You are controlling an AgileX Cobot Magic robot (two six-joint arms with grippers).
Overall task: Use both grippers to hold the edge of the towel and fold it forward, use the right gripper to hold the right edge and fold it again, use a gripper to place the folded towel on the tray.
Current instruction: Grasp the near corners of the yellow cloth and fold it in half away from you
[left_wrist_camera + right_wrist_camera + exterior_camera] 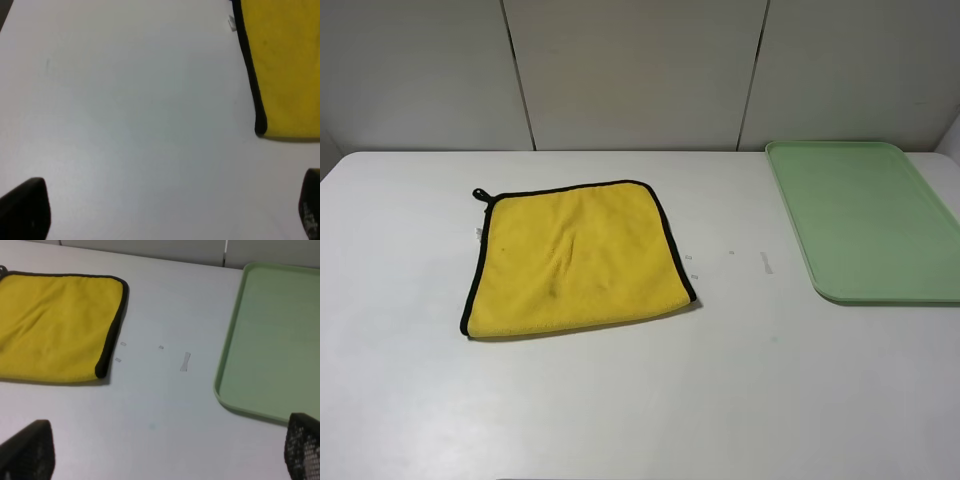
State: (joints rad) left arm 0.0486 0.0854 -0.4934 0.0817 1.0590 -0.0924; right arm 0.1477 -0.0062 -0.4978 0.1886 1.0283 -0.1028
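The yellow towel lies flat on the white table, left of centre. Black edging runs along its left, far and right sides; its near side shows plain yellow. A small black loop sits at its far left corner. The pale green tray lies at the far right and holds nothing. Neither gripper shows in the exterior view. My left gripper is open above bare table, short of the towel's near left corner. My right gripper is open, short of the gap between the towel and the tray.
Small scraps of tape lie on the table between towel and tray, also in the right wrist view. A grey panelled wall stands behind the table's far edge.
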